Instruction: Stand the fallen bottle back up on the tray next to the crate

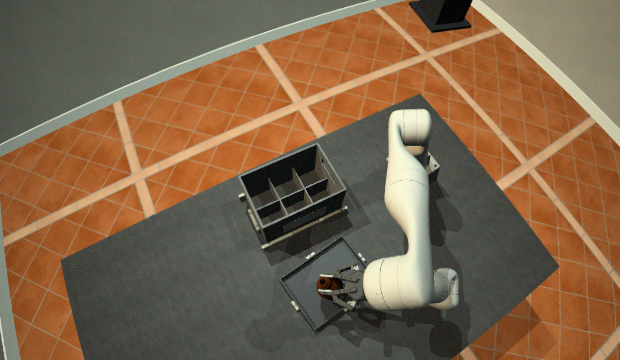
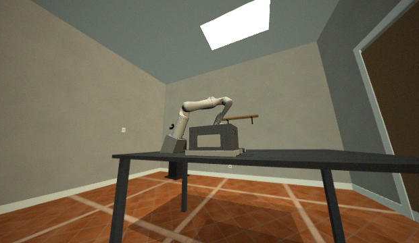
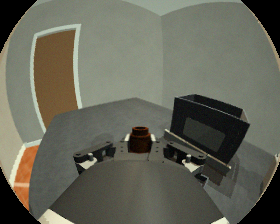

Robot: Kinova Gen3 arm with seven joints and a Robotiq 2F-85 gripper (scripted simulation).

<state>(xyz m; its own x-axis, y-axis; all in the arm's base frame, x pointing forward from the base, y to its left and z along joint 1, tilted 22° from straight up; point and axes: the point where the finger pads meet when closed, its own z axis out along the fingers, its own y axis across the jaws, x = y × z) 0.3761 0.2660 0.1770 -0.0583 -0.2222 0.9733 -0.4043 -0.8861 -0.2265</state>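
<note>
A dark brown bottle (image 1: 325,285) is held between the fingers of my gripper (image 1: 335,289) above the flat grey tray (image 1: 316,280). In the overhead view I look down on the bottle's round end, so it stands close to upright. In the wrist view the bottle (image 3: 139,139) shows as a brown cylinder between the two fingers. The gripper is shut on it. I cannot tell whether the bottle's bottom touches the tray. The exterior view hides the tray and bottle behind the crate (image 2: 213,136).
The dark crate (image 1: 291,192) with several empty compartments stands just behind the tray, also in the wrist view (image 3: 207,125) to my right. My arm's elbow (image 1: 407,285) hangs over the table to the right of the tray. The table's front edge lies close beyond the tray.
</note>
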